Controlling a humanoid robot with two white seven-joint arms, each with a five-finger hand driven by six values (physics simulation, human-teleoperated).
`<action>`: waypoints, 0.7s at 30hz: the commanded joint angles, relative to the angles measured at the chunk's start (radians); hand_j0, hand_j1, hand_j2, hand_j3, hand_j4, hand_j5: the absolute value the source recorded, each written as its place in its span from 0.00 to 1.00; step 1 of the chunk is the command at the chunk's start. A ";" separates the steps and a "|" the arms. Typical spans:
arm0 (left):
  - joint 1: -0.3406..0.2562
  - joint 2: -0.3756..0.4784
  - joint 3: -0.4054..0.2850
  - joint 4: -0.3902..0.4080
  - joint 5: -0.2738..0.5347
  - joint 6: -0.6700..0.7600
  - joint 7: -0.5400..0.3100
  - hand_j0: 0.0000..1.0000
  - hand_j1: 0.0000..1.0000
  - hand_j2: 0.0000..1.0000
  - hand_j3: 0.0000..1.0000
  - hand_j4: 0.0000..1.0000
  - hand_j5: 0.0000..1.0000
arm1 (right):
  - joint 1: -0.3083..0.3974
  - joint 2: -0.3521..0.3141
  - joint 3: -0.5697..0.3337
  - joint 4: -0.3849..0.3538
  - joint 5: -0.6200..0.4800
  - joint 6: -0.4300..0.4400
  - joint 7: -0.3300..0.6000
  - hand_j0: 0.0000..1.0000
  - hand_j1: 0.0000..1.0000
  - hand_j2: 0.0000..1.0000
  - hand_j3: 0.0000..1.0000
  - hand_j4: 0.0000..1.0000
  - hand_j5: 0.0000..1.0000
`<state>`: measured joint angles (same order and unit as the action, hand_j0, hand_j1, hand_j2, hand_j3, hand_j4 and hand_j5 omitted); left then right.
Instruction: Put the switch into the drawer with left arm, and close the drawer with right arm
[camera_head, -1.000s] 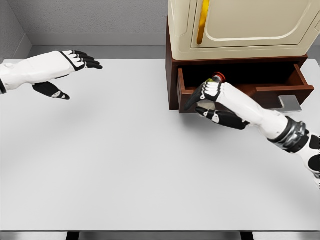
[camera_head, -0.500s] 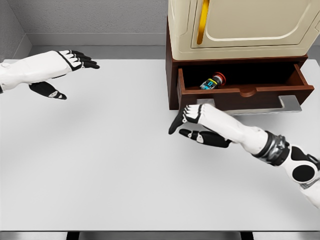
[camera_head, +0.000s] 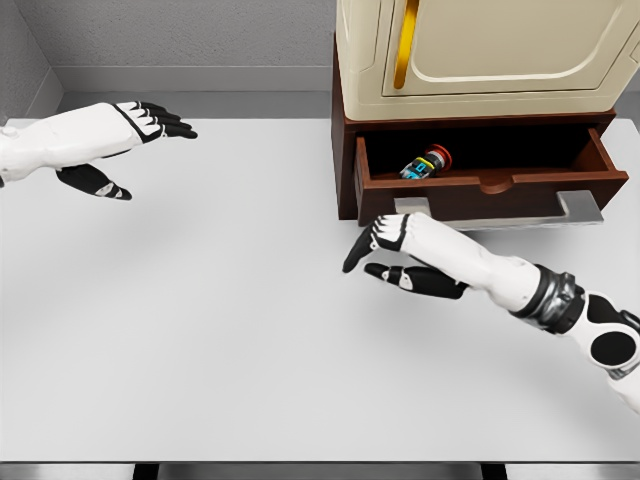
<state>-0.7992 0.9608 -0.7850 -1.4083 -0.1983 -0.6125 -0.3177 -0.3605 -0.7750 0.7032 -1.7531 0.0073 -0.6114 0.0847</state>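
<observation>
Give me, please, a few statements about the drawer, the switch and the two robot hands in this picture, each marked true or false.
1. The switch lies inside the drawer. True.
2. The drawer is fully closed. False: it stands pulled out.
3. The right robot hand grips the drawer front. False: it is open over the table, in front of the drawer, holding nothing.
4. The left robot hand is open, at the picture's far left. True.
5. The cabinet above the drawer has a yellow handle. True.

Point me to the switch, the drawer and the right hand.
switch (camera_head: 425, 164), head view, on its body inside the drawer.
drawer (camera_head: 520, 187), head view, on its wooden front panel.
right hand (camera_head: 385, 250), head view, on the middle of the open hand.
</observation>
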 joint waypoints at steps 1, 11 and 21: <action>0.000 0.001 0.001 0.002 0.007 0.002 0.000 1.00 1.00 1.00 1.00 1.00 1.00 | -0.002 0.003 -0.004 0.023 -0.007 0.001 0.000 0.53 0.53 0.53 0.53 0.53 0.53; 0.011 0.001 0.018 -0.001 0.007 0.002 0.002 1.00 1.00 1.00 1.00 1.00 1.00 | -0.049 0.022 -0.002 0.087 -0.010 0.001 0.000 0.52 0.52 0.52 0.52 0.52 0.52; 0.012 0.001 0.032 -0.003 0.007 0.002 0.002 1.00 1.00 1.00 1.00 1.00 1.00 | -0.114 0.062 -0.001 0.133 -0.012 0.001 -0.002 0.51 0.51 0.51 0.51 0.51 0.51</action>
<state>-0.7869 0.9610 -0.7578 -1.4102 -0.1983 -0.6125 -0.3166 -0.4740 -0.7174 0.7028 -1.6219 0.0013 -0.6114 0.0838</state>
